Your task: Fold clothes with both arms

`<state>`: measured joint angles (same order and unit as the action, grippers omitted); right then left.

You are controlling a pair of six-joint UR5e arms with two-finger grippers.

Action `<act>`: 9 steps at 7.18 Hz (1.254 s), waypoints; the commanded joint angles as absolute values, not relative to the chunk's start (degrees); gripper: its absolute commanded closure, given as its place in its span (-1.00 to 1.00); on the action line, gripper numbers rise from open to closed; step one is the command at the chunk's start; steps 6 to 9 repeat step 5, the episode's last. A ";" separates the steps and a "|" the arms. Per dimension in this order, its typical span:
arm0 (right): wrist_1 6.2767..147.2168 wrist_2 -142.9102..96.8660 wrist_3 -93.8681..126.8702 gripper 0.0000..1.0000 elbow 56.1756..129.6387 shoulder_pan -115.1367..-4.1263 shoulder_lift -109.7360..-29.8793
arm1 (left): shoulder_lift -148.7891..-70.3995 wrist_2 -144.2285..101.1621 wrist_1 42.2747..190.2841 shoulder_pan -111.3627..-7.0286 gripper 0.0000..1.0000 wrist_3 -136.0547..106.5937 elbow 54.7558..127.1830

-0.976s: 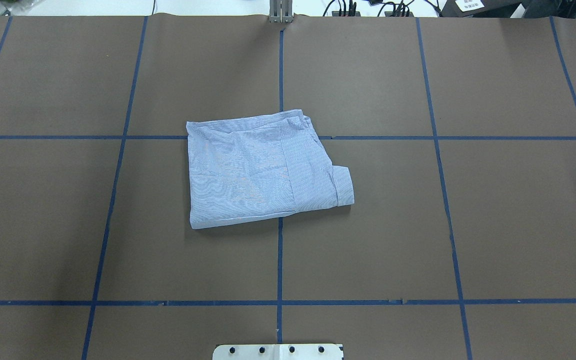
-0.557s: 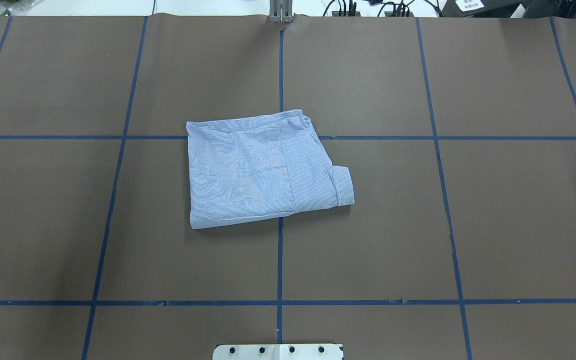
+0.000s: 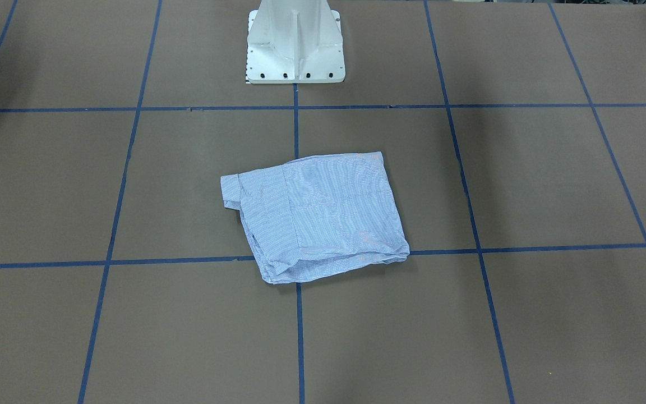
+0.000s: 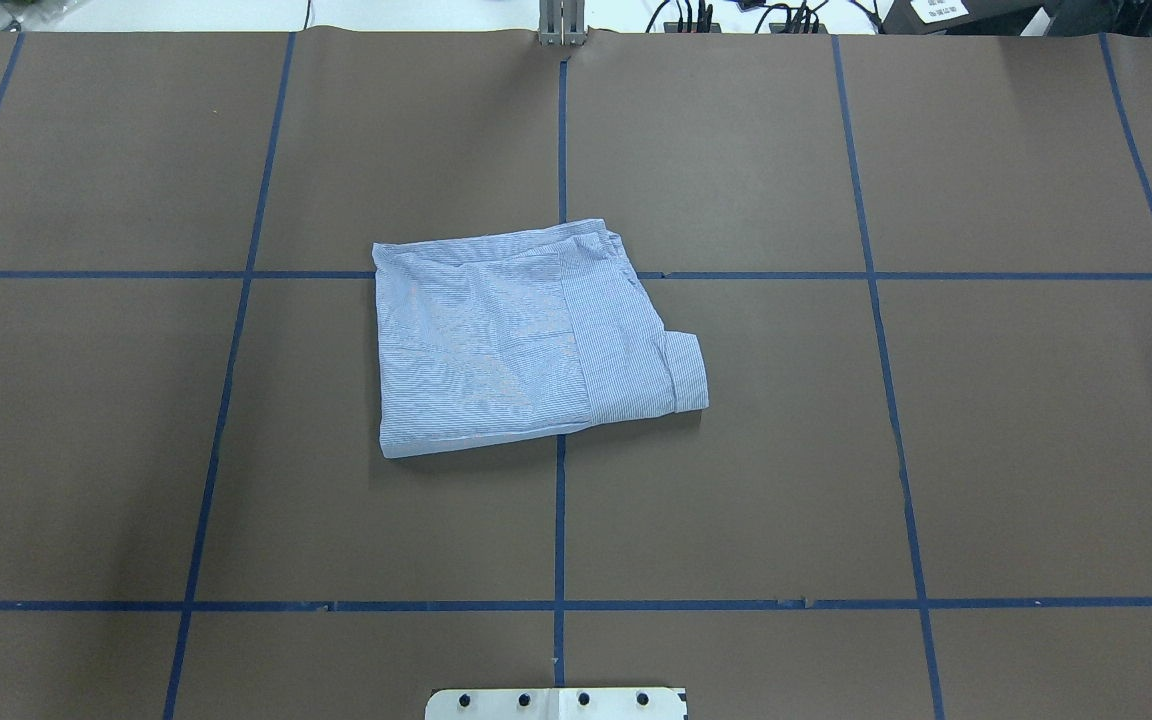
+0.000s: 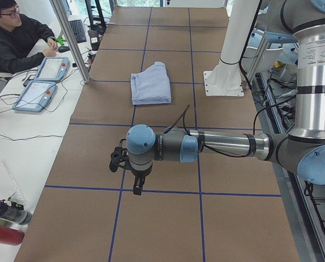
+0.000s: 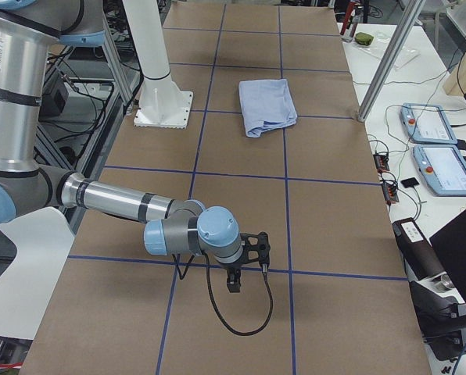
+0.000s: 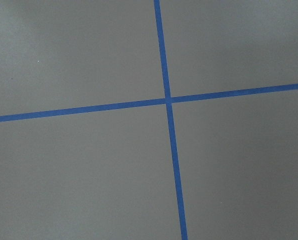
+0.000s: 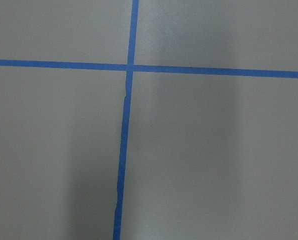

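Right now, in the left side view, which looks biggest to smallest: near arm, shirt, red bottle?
1. Left arm, nearest the camera, so it looks huge.
2. Shirt.
3. Red bottle, partly cut off.

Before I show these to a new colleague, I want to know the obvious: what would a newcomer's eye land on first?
The folded striped shirt, a pale patch alone in the middle of the brown table, lying over a crossing of the blue tape. Next, the two arms reaching out over the table's ends, well away from it: the left arm and the right arm.
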<state>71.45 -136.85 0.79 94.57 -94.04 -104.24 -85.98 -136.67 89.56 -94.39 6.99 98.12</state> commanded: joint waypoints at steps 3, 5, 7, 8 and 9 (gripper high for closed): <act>71.54 -136.76 0.79 -1.00 94.57 -94.04 -104.41 | -86.04 -136.76 89.65 -94.39 -1.00 6.94 98.17; 71.46 -136.67 0.88 -1.00 94.57 -94.04 -104.50 | -86.04 -136.58 91.23 -94.39 -1.00 6.94 97.74; 71.46 -136.67 0.88 -1.00 94.57 -94.04 -104.50 | -86.04 -136.58 91.23 -94.39 -1.00 6.94 97.74; 71.46 -136.67 0.88 -1.00 94.57 -94.04 -104.50 | -86.04 -136.58 91.23 -94.39 -1.00 6.94 97.74; 71.46 -136.67 0.88 -1.00 94.57 -94.04 -104.50 | -86.04 -136.58 91.23 -94.39 -1.00 6.94 97.74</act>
